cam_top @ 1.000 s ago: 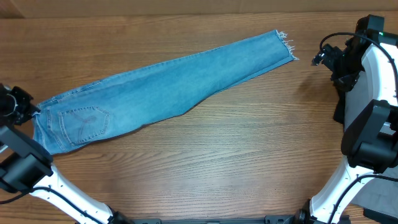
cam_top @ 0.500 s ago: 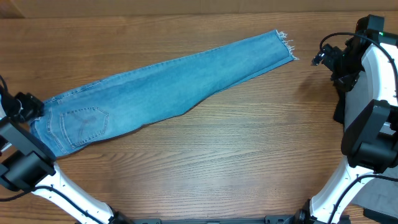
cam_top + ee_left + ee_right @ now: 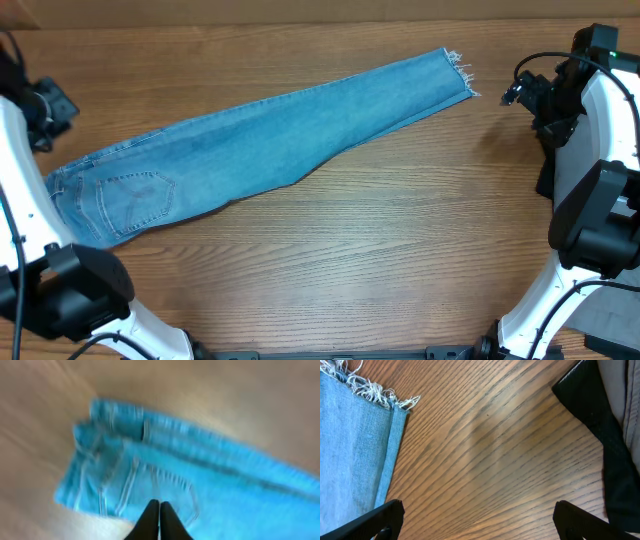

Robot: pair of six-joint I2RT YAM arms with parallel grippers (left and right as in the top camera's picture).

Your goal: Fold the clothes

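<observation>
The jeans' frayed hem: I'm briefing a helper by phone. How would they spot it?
On the wooden table lies one pair of light blue jeans, stretched slantwise from lower left to upper right. The frayed hem is its upper right end, the only edge with loose whitish threads; the opposite end carries the stitched back pocket.

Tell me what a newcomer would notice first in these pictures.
A long pair of light blue jeans lies flat, slanting across the wooden table, waist at the left and frayed hem at the upper right. The left gripper is shut near the waist end, holding nothing; the right gripper is open beside the hem.
</observation>
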